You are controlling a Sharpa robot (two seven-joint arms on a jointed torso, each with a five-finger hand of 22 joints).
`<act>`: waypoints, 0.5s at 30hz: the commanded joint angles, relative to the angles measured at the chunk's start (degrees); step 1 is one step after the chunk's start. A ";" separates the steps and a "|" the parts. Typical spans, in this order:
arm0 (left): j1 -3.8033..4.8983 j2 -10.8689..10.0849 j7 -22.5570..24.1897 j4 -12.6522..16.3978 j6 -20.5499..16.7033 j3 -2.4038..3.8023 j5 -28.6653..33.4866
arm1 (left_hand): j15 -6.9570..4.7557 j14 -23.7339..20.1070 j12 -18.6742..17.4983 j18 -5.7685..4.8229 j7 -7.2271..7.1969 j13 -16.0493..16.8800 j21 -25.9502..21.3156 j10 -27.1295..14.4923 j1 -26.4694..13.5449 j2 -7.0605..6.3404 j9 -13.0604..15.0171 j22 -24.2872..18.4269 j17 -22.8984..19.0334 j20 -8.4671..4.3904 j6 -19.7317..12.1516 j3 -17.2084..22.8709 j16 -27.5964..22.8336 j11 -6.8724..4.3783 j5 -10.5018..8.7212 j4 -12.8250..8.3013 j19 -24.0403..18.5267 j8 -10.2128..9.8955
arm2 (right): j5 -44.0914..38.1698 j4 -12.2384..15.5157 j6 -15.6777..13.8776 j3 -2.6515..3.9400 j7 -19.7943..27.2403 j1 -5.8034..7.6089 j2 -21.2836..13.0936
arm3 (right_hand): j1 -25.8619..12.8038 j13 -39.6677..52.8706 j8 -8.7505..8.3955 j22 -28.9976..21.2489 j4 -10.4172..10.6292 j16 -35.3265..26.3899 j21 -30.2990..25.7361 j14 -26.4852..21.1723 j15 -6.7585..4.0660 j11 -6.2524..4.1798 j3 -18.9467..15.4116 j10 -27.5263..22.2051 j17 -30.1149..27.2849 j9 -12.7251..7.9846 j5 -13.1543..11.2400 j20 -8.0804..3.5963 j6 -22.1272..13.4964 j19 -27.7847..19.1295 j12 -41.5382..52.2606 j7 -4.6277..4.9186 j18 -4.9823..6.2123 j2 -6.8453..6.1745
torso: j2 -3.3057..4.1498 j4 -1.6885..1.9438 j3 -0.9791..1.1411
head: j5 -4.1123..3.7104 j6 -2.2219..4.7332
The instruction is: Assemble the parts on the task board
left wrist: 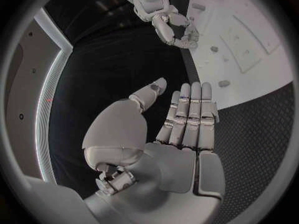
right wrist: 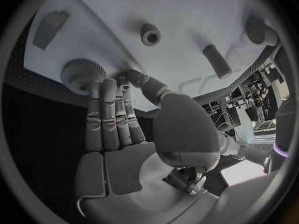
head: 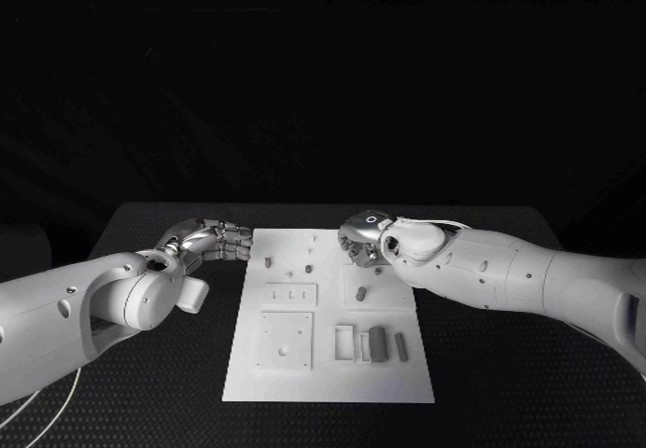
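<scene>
We see the black tabletop (head: 161, 373) carrying the white task board (head: 390, 373), which lies in the middle between our two arms. The board bears raised square plates on its near left part and several small grey parts: a dark bar (head: 378, 343) lying flat among pale rectangular pieces near the board's near right, a short peg (head: 361, 295) near the middle right, and small pegs (head: 308, 270) standing farther back.

Our left hand (head: 213, 241) sits over the tabletop just beside the board's far left edge, off the board. In the left wrist view this left hand (left wrist: 181, 119) has its fingers (left wrist: 193, 109) straight and held side by side, the thumb apart from them, and nothing lies in it; it touches no part.

Our right hand (head: 361, 235) is over the far right part of the board. In the right wrist view the right hand (right wrist: 118, 114) reaches its fingertips (right wrist: 109, 87) to a round knurled part (right wrist: 81, 74) at the board's edge, with the thumb tip close against the fingertips beside that part. We cannot tell whether the hand truly pinches the knurled part or only touches it. Nearby on the board in that view are a small hex-socket piece (right wrist: 150, 34), a short cylinder (right wrist: 218, 60) lying on its side, and a dark bar-shaped piece (right wrist: 50, 29) well apart from the fingers.
</scene>
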 commanded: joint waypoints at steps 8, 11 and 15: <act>0.08 0.07 0.27 0.05 0.77 0.03 -0.20 | 0.06 0.16 -0.41 0.62 -0.09 0.10 -0.20 -0.26 0.04 -0.26 -0.05 0.08 0.11 -0.07 0.09 -0.20 -0.23 0.19 -0.19 -0.02 0.38 -0.39 | 0.67 1.07 -3.31 -0.50 0.05 -0.87 0.23 | 0.69 3.24 0.65 1.37 -0.23 1.67 2.75 2.28 -1.37 -1.51 0.18 3.33 0.47 1.42 0.26 -1.04 2.55 1.91 1.70 -1.08 0.75 2.96 | 0.05 0.03 -0.04 | 0.03 0.13; 0.08 0.13 0.26 -0.01 0.82 0.03 -0.20 | 0.06 0.17 -0.42 0.62 -0.09 0.11 -0.21 -0.26 0.04 -0.25 -0.05 0.08 0.12 -0.07 0.09 -0.20 -0.24 0.19 -0.19 -0.02 0.39 -0.39 | 1.67 1.62 -4.87 -0.48 -0.29 -0.86 0.53 | 0.58 3.73 0.65 1.35 -0.24 1.99 3.30 2.68 -1.62 -1.74 0.14 3.70 0.61 1.71 0.26 -1.26 2.93 2.28 1.83 -1.21 0.75 3.22 | 0.07 0.00 -0.03 | 0.07 0.27; 0.08 0.32 0.25 -0.15 0.83 0.03 -0.20 | 0.06 0.17 -0.42 0.61 -0.09 0.11 -0.22 -0.26 0.04 -0.25 -0.05 0.08 0.13 -0.07 0.09 -0.20 -0.25 0.19 -0.19 -0.01 0.39 -0.39 | 2.55 1.91 -3.98 -0.45 -0.90 -0.85 1.27 | 0.38 3.87 0.49 1.34 -0.22 2.04 3.46 2.72 -1.65 -1.77 0.03 3.69 0.63 1.76 0.24 -1.31 2.82 2.33 1.79 -1.16 0.75 2.97 | 0.06 0.03 -0.07 | 0.09 0.42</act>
